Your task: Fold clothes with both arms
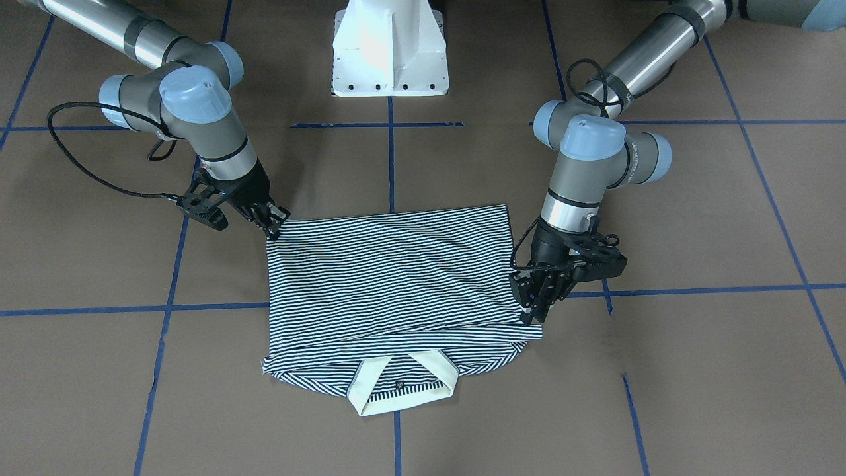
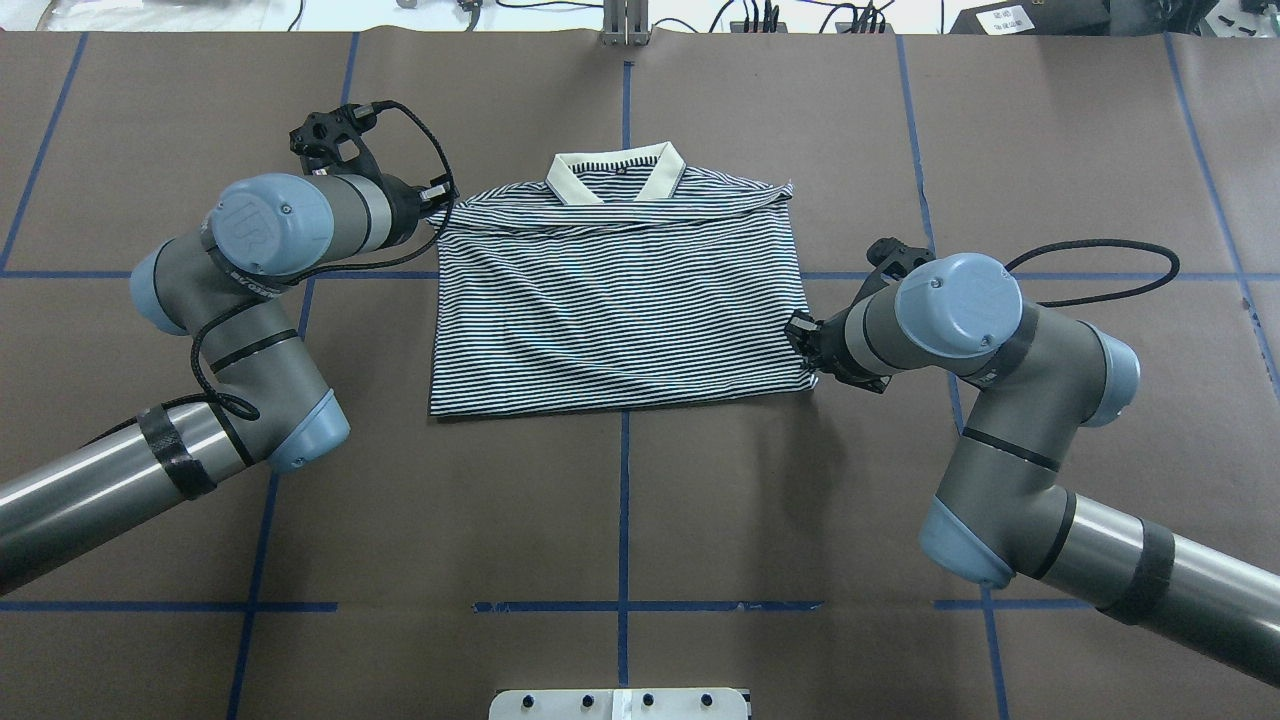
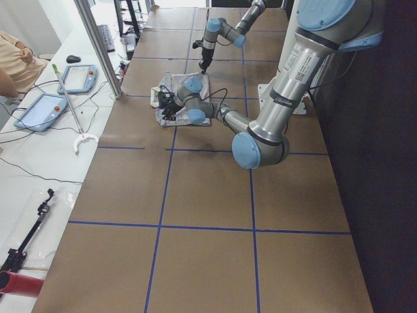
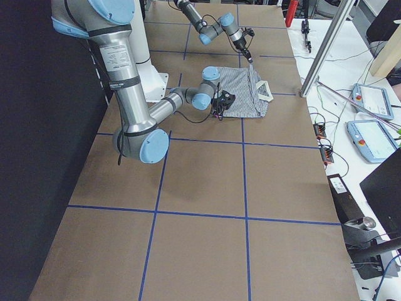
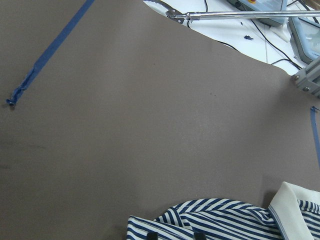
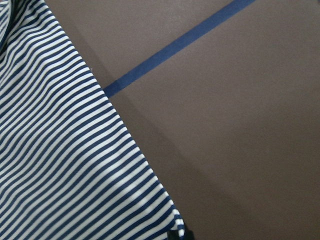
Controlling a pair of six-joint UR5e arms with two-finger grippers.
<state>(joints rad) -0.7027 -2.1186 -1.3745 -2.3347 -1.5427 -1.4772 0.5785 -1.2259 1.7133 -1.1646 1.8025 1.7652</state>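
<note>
My left claw (image 1: 530,309) hovers partly open beside a shoulder edge of the navy-and-white striped, cream-collared polo shirt (image 1: 396,271); my right claw (image 1: 273,229) pinches its folded corner.

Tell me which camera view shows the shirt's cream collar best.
Exterior front-facing: the collar lies nearest that camera, large, unobstructed, its inside showing. Overhead exterior shows it whole but smaller, at the far edge. Left wrist catches only one corner; right wrist shows none. Both side views show it tiny.
</note>
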